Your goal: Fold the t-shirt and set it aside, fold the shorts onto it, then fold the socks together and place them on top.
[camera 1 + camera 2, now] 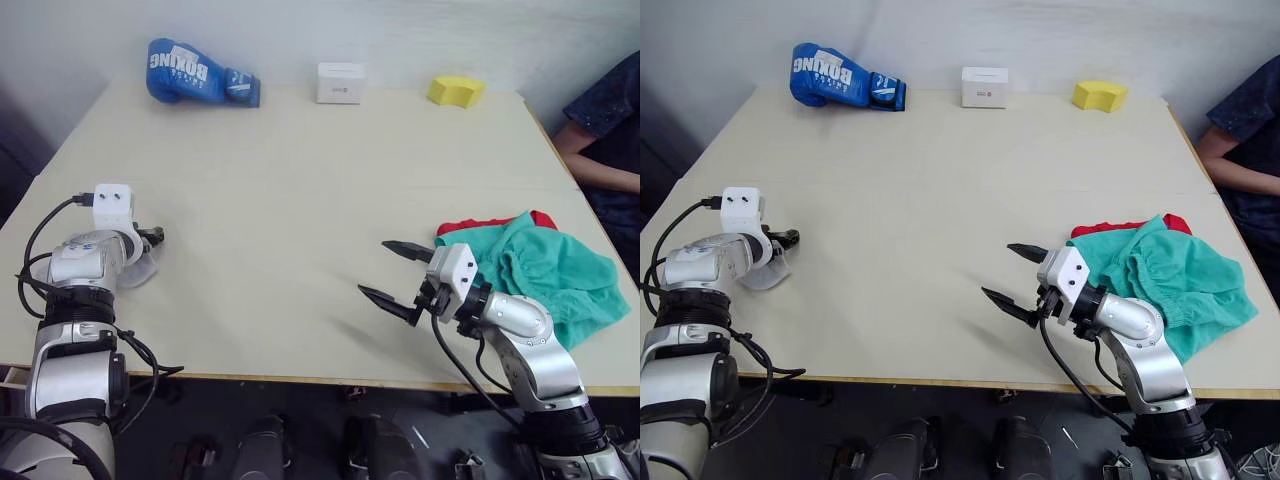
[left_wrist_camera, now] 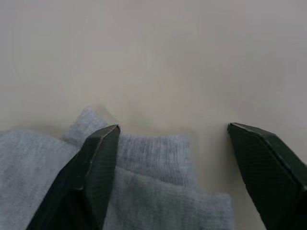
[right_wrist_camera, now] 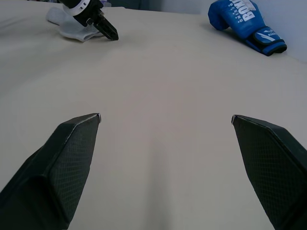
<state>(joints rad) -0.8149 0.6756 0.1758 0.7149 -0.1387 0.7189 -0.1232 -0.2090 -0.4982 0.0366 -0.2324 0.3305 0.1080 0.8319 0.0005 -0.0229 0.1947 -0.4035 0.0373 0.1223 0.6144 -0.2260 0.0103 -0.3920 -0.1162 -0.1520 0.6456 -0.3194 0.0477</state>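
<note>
t-shirt [image 1: 470, 226] mostly hidden under shorts [image 1: 540, 270] | socks [image 2: 153, 191] cut off

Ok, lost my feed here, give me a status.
Both grippers open: left over the socks, right over bare table. Shorts heaped on t-shirt. Nothing in the way.

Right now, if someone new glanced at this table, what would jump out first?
Probably the teal shorts heaped over the red t-shirt at the table's right edge, just behind the open right end effector. At the far edge a blue boxing glove stands out. On the left, the open left end effector sits over the grey socks.
</note>
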